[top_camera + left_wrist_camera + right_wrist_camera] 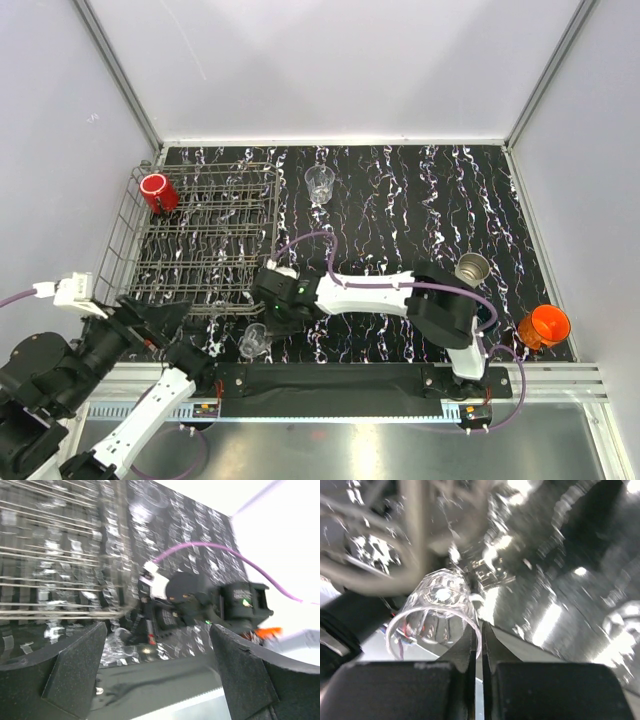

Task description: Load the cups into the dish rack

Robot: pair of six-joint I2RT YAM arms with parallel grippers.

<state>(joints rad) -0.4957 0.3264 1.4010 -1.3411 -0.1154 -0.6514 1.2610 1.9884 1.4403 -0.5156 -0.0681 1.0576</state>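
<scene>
At the near edge of the bench, just off the near-right corner of the dish rack, the right gripper has its fingers pressed together on the rim of a clear cup. In the right wrist view we see the cup tipped with its mouth towards the camera, and its thin wall appears to be pinched where the two fingers meet. From above, the right arm reaches leftward across the bench from its base at the near right.

The left gripper hangs over the near-left corner of the bench with its jaws spread wide and nothing between them. Its wrist view looks past them at the rack wires and the other arm's wrist.

A red cup stands inside the dish rack at its far-left corner. We see no other cup in the rack. A second clear cup stands upright on the bench near the far edge, just beside the rack's far-right corner. A pale cup lies toward the right side of the bench, close to the right arm's elbow. An orange cup stands upright at the near-right corner of the bench.
</scene>
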